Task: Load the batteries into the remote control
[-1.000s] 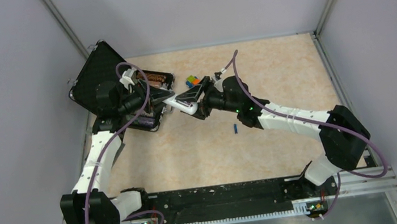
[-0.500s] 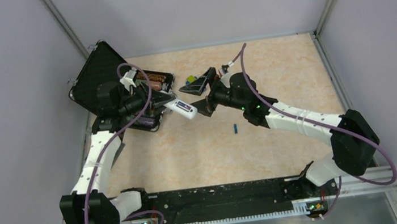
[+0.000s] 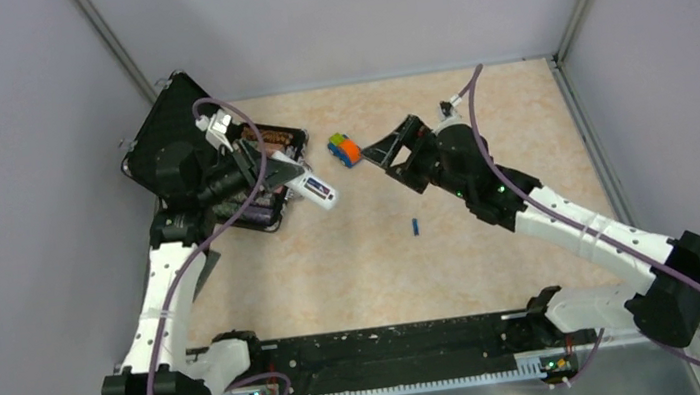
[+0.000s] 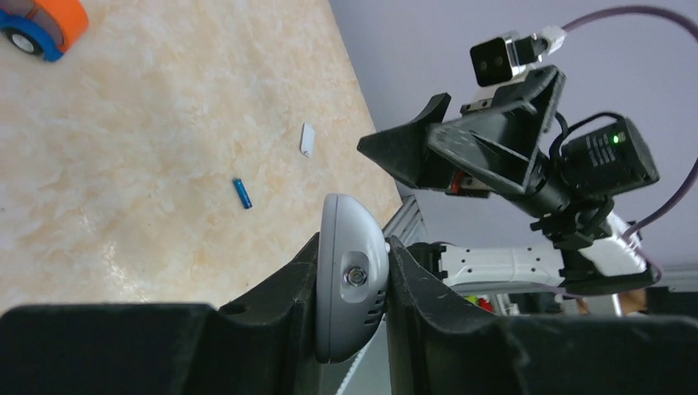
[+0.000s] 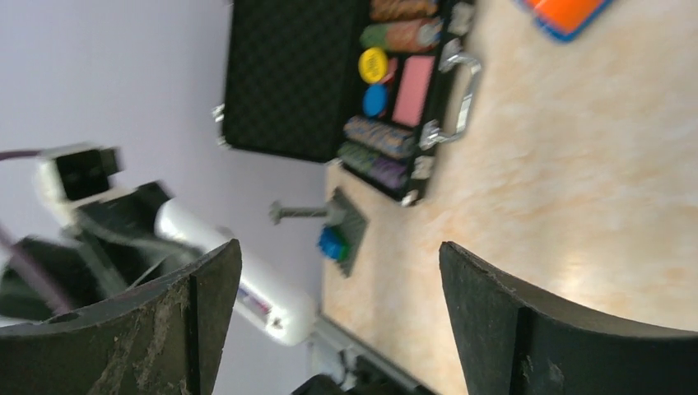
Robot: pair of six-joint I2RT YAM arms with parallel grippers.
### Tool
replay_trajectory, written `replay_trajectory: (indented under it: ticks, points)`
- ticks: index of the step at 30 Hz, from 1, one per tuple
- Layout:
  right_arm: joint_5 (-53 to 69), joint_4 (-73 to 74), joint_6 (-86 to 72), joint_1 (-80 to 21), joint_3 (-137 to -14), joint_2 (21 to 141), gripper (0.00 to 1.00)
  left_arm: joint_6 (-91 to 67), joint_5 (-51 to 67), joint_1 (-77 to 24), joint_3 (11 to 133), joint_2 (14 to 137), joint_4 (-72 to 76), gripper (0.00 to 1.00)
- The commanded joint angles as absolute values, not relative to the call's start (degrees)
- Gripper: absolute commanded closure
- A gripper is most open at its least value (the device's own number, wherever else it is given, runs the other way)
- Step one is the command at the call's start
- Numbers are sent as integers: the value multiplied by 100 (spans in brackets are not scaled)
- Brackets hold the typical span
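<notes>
My left gripper (image 3: 285,177) is shut on the white remote control (image 3: 320,193), holding it above the table beside the black case. In the left wrist view the remote control (image 4: 352,284) sits end-on, pinched between both fingers of the left gripper (image 4: 354,244). One blue battery (image 3: 415,227) lies on the table, also seen as a small blue battery (image 4: 241,193) from the left wrist. My right gripper (image 3: 380,161) hangs open to the right of the remote, apart from it. From the right wrist, that gripper (image 5: 337,317) holds nothing, and the remote control (image 5: 259,298) shows blurred past its left finger.
An open black case (image 3: 180,143) with chip stacks stands at the back left. An orange-blue-green toy car (image 3: 344,148) sits between the grippers, towards the back. A small flat white piece (image 4: 308,140) lies on the table beyond the battery. Walls close in on three sides.
The right gripper has opened, let go of the remote and drawn back to the right. The left gripper keeps hold of the remote. The toy car is uncovered.
</notes>
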State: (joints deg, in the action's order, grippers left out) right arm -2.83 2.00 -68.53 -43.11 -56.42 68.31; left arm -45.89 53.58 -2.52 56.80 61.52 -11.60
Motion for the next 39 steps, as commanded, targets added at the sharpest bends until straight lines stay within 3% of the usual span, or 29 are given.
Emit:
replay_trajectory:
  ticks: [1, 9, 12, 15, 18, 32, 39]
  points:
    - [-1507, 1642, -5327, -4246, -6251, 6763, 13, -3821, 5619, -246, 5855, 5775, -769, 100]
    - [-2301, 3009, -4042, -4237, -6678, 7478, 18, -3456, 5578, -246, 5644, 5316, -517, 100]
    - [-2285, 3279, -3899, -4237, -6723, 7941, 31, -3526, 5565, -246, 5548, 5222, -389, 100]
    - [-2194, 3368, -3797, -4244, -6706, 8365, 50, -3540, 5471, -246, 5492, 5099, -348, 100]
    - [-2165, 3360, -3658, -4236, -6665, 8707, 60, -3557, 5362, -246, 5438, 4981, -351, 100]
    - [-1711, 3422, -3425, -4240, -6664, 9952, 58, -3637, 5289, -246, 5345, 4869, -343, 100]
    - [-1699, 3423, -3688, -4218, -6612, 10173, 61, -3622, 5342, -246, 5342, 4923, -338, 100]
